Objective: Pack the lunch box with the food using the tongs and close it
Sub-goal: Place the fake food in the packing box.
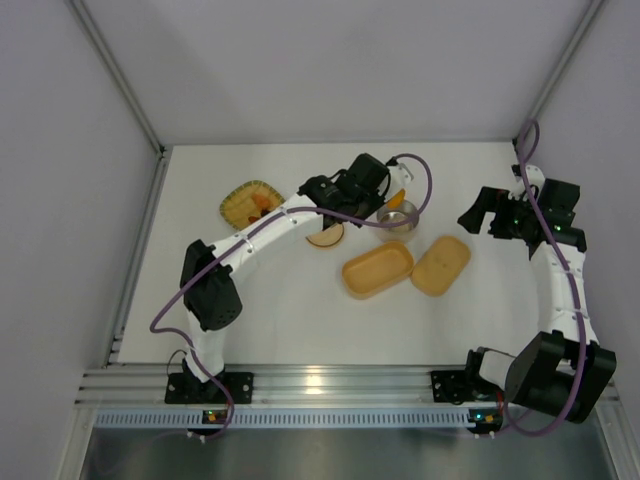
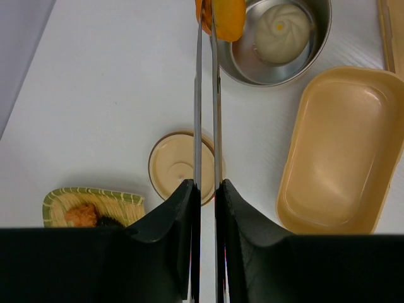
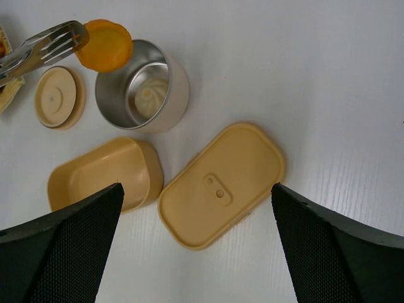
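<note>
White table (image 1: 300,320), plain grey walls on three sides. The left gripper (image 2: 205,189) is clamped on the tongs (image 2: 206,113), whose rear end is hidden between the fingers. The tong tips pinch an orange food piece (image 2: 227,17) at the rim of the steel bowl (image 2: 243,69); the frame edge cuts the piece off. A white bun (image 2: 283,33) lies in the bowl. The lunch box (image 2: 344,151) is uncovered, with its lid (image 3: 221,183) just beside it. The right gripper (image 3: 196,189) hangs above the lid, jaws wide apart. Two pieces in the woven tray (image 2: 95,197) are partly hidden by the gripper body.
</note>
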Motion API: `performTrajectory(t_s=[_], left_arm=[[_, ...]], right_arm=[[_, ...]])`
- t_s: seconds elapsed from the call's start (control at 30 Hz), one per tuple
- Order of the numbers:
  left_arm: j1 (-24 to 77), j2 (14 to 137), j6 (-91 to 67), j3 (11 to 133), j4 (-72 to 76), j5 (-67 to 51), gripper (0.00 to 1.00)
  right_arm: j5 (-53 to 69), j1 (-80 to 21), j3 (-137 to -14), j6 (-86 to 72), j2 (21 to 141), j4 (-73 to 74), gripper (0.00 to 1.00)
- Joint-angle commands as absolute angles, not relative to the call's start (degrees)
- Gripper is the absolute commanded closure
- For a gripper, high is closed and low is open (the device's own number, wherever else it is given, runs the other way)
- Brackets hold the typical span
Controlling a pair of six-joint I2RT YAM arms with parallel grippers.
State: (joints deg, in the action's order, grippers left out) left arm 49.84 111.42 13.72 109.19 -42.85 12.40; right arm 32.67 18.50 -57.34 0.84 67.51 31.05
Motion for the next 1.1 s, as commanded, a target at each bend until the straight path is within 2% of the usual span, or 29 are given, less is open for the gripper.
performTrajectory(t_s=[0.0, 0.73, 1.07], left_arm=[[50.7, 111.3, 14.9, 109.7, -38.2, 15.7, 1.0], [51.9, 111.3, 17.3, 105.3, -36.5, 17.8, 0.97], [52.9, 112.1, 18.5, 104.6, -35.3, 19.2, 0.9]], right_arm=[[33.8, 19.2, -57.3, 0.4, 65.9, 27.5, 0.01], [34.5, 19.2, -57.1, 0.4, 66.6, 27.3, 0.01], [34.5, 19.2, -57.4, 0.4, 67.0, 27.4, 0.01]])
